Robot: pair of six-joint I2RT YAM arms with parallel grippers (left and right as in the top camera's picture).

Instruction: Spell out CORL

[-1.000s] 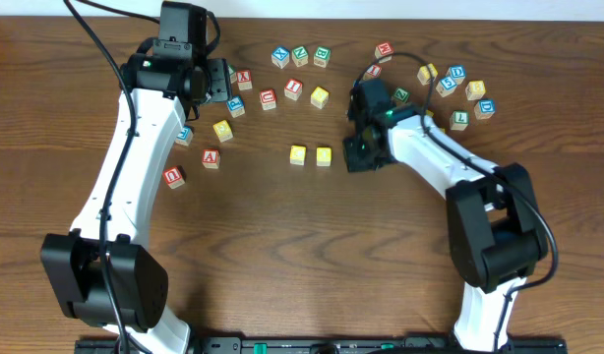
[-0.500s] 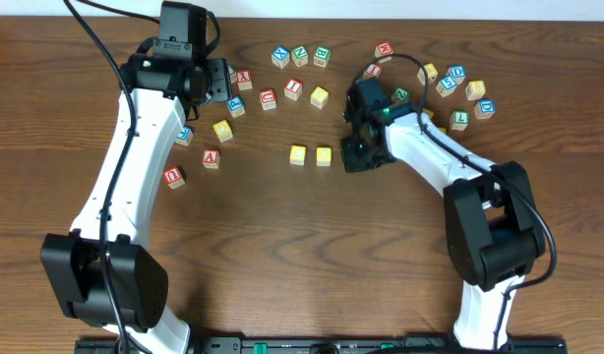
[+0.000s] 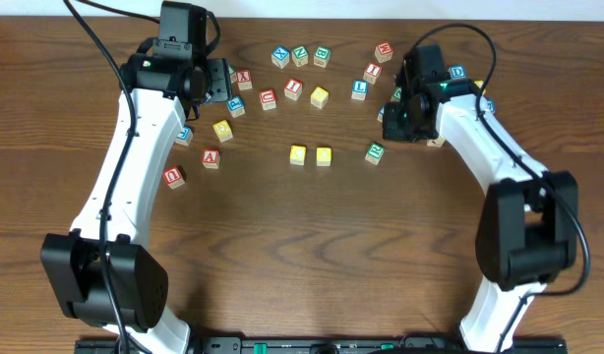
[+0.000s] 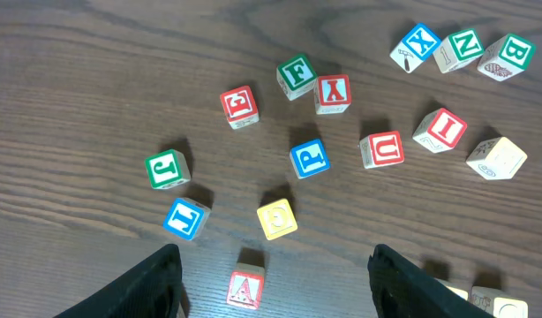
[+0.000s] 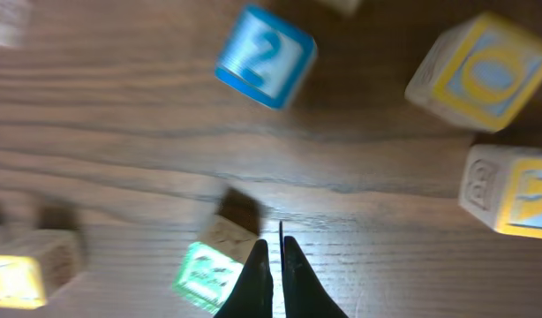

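Note:
Two yellow-topped cubes sit side by side mid-table. A cube with a green top face lies to their right with a gap; the right wrist view shows it just left of my fingertips, its letter unreadable. A cube with a blue L stands further back. My right gripper is shut and empty, behind and to the right of the green cube. My left gripper is open and empty, hovering over the left cluster above a red A cube.
Loose cubes lie in a row at the back, red-lettered ones and a yellow one behind the pair, more at the left and far right. A blue "2" cube sits near my right gripper.
My right gripper has left the spot beside the yellow cubes and moved back and right. The green-faced cube now lies free on the table. The left arm has not moved.

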